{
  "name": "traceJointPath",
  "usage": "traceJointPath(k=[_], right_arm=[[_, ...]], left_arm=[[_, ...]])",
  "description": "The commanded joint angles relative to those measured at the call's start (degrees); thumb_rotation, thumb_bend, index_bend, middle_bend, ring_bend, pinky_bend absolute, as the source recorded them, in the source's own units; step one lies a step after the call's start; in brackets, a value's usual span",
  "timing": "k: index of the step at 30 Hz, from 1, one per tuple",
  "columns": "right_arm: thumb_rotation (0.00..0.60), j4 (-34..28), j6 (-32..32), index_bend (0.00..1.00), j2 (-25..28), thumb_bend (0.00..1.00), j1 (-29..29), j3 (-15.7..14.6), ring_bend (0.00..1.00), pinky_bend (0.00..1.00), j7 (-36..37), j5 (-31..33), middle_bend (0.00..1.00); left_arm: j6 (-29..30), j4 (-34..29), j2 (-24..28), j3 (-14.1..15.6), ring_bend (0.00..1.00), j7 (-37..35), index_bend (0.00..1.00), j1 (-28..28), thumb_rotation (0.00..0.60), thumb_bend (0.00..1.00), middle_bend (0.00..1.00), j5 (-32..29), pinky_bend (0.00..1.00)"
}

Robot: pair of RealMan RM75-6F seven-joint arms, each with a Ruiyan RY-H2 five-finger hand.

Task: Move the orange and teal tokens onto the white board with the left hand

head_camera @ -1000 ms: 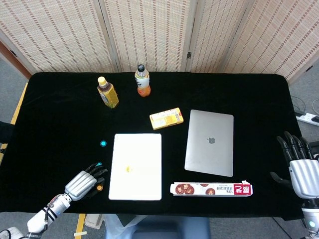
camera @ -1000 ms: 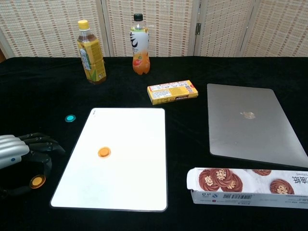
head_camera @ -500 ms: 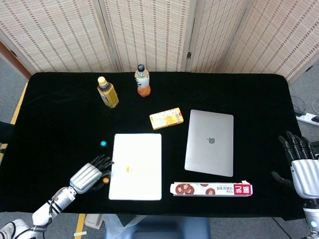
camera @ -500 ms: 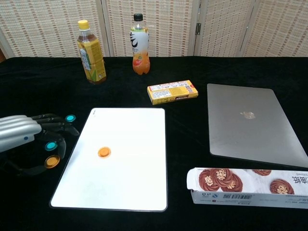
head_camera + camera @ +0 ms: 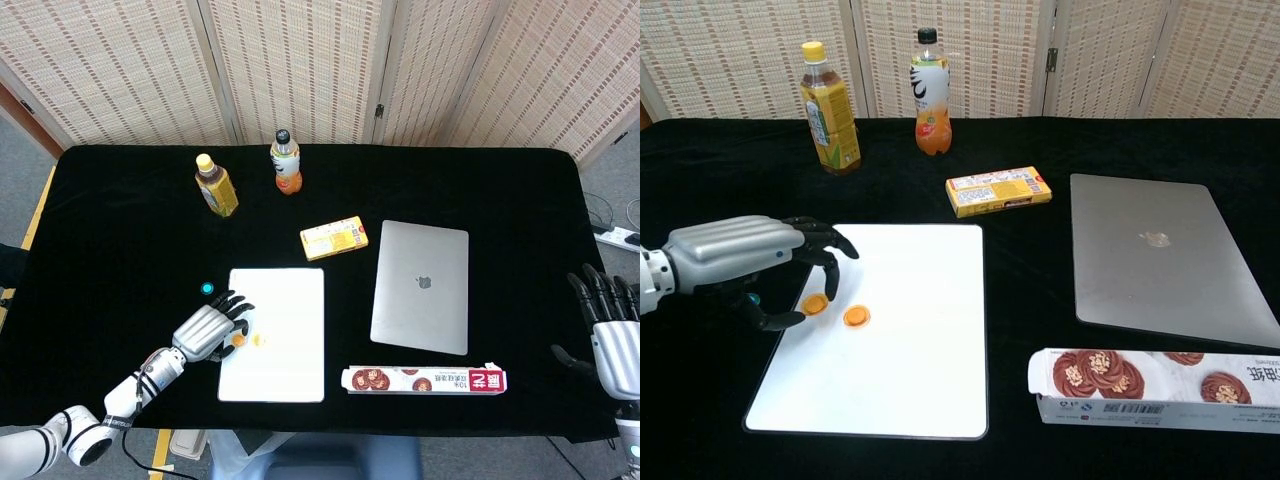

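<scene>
A black-draped table (image 5: pixel 120 250) is shown from above in the head view and from the front in the chest view. The flat white rectangular board (image 5: pixel 910 330) is seen at lower centre-left of both views. The silver-backed, black-fingered left hand (image 5: pixel 750 262) is seen at the left of the chest view, reaching over the board's left edge; a small round orange token (image 5: pixel 815 304) is pinched between its thumb and a fingertip, the remaining fingers being curved downward. Whether this token touches the board surface cannot be told. A second round orange token (image 5: pixel 856 317) is seen lying flat on the board just to the right of the held one. A small round teal token (image 5: pixel 207 289) is seen on the black cloth just above the left hand in the head view, off the board; in the chest view only a trace of teal is visible beneath the hand. The right hand (image 5: pixel 612 330) is seen at the lower right edge of the head view, with fingers spread and nothing held. In the upper part of the frames stand a yellow-capped amber tea bottle (image 5: pixel 828 110) and a black-capped orange drink bottle (image 5: pixel 929 93). A yellow rectangular box (image 5: pixel 998 190) lies above the board's upper right corner, a closed silver laptop (image 5: pixel 1160 260) is seen at right, and a long biscuit carton printed with chocolate cookies (image 5: pixel 1150 388) lies at lower right.
</scene>
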Motion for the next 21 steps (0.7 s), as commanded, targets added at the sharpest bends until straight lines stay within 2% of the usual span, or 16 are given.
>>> traceJointPath(k=[1,15,21], right_arm=[[0.600,0.1,0.0,0.00,0.0,0.17,0.0,0.0,0.00,0.00,0.1,0.0,0.00],[0.600,0.2,-0.1,0.00,-0.1,0.17,-0.1,0.0,0.00,0.00,0.1,0.2,0.00],[0.600,0.2,-0.1,0.00,-0.2,0.17,-0.1,0.0,0.00,0.00,0.1,0.2,0.00]], left_arm=[[-0.6,0.5,-0.5,-0.3,0.09,0.3,0.49,-0.3,0.600,0.46,0.18,-1.0,0.00],[-1.5,1.9,-1.6,0.1,0.09,0.8,0.48,-0.5,0.600,0.46,0.18,-3.0,0.00],[-1.6,1.5,-1.5,0.3,0.07,1.1,0.44,-0.6,0.600,0.46,0.18,-3.4,0.00]])
